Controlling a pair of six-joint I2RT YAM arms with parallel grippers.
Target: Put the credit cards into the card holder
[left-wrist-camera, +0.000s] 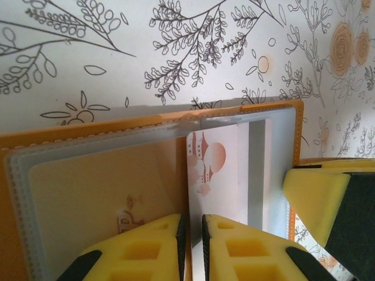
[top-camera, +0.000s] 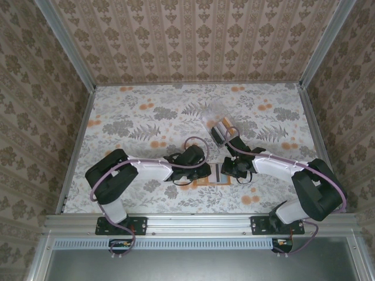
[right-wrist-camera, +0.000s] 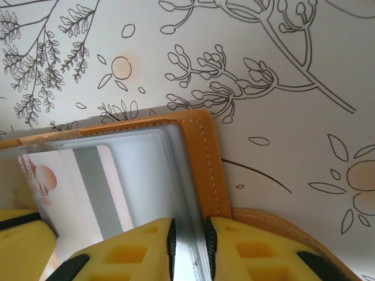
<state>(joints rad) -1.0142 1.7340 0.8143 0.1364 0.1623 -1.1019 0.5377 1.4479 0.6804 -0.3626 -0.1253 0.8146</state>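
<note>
From above, both arms reach in over the flowered bench (top-camera: 146, 117) and meet near its front middle. The card holder (top-camera: 212, 179) lies open there, between the left gripper (top-camera: 205, 172) and the right gripper (top-camera: 230, 170). Both sets of fingers are too small here to judge. Farther back stands a clear plastic box (top-camera: 218, 126) with more cards in it, well apart from the holder.

In the left wrist view, the card holder (left-wrist-camera: 117, 126) lies spread open, its orange border framing clear sleeves. A white credit card (left-wrist-camera: 220, 170) with a pinkish emblem and a grey stripe sits in the right-hand sleeve, partly in. The left gripper (left-wrist-camera: 194, 225) has its yellow fingers (left-wrist-camera: 146, 246) drawn narrow, and the card's left edge runs down into the slit between them, so they appear pinched on it. A yellow finger of the right gripper (left-wrist-camera: 316, 193) shows just beside the holder's right edge.

In the right wrist view, the right gripper (right-wrist-camera: 188, 231) has its fingers (right-wrist-camera: 140, 249) close together on the stack of clear sleeves at the holder's orange stitched edge (right-wrist-camera: 205, 158). The credit card (right-wrist-camera: 76, 181) lies to the left under the sleeve, with a yellow finger of the left gripper (right-wrist-camera: 17, 234) beside it.
</note>
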